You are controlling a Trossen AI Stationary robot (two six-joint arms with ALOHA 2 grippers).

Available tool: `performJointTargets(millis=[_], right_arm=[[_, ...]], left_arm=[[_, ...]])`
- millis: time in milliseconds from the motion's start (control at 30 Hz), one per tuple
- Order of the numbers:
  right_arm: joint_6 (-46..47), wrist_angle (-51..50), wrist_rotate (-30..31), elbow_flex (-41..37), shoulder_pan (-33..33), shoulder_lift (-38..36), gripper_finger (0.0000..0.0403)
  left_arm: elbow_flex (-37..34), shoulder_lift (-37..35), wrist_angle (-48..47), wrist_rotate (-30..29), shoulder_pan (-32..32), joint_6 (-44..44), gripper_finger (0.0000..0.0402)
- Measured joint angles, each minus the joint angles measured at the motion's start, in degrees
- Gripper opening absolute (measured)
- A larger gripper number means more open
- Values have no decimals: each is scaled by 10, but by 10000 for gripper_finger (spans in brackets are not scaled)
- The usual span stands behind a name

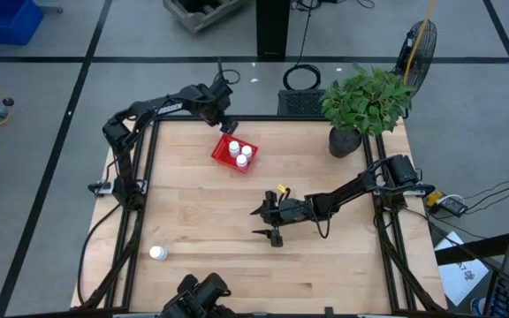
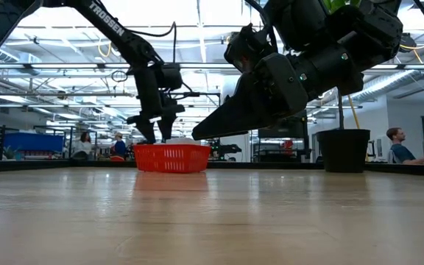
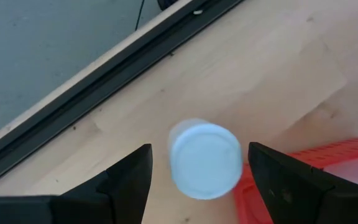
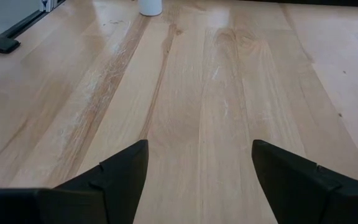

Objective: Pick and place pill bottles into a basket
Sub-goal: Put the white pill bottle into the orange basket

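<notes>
I see a pill bottle between my left gripper's spread fingers, ungripped, beside the basket. My right gripper hovers open and empty over the surface.

Red basket holds three white pill bottles; another bottle far off.

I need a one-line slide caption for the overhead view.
Left gripper above the red basket holding three pill bottles; open right gripper mid-table; one bottle left.
</notes>
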Motion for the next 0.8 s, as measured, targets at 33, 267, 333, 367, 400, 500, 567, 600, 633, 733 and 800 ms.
performJointTargets(millis=[33,267,333,367,400,500,567,600,633,733,800], right_arm=[[0,0,0,0,0,0,276],[0,0,0,0,0,0,276],[0,0,0,0,0,0,276],[0,0,0,0,0,0,276],[0,0,0,0,0,0,276],[0,0,0,0,0,0,276],[0,0,0,0,0,0,276],[0,0,0,0,0,0,276],[0,0,0,0,0,0,276],[0,0,0,0,0,0,276],[0,-1,0,0,0,0,276]], left_arm=[[0,0,0,0,0,0,271],[0,0,2,5,0,0,271],[0,2,3,9,0,0,271],[0,5,3,11,0,0,271],[0,9,2,11,0,0,271],[0,20,1,16,-1,0,271],[0,27,1,16,-3,0,271],[0,30,0,16,-3,0,271],[0,31,-1,18,-3,0,271],[0,31,-1,25,-3,5,261],[0,30,-1,26,-3,6,241]])
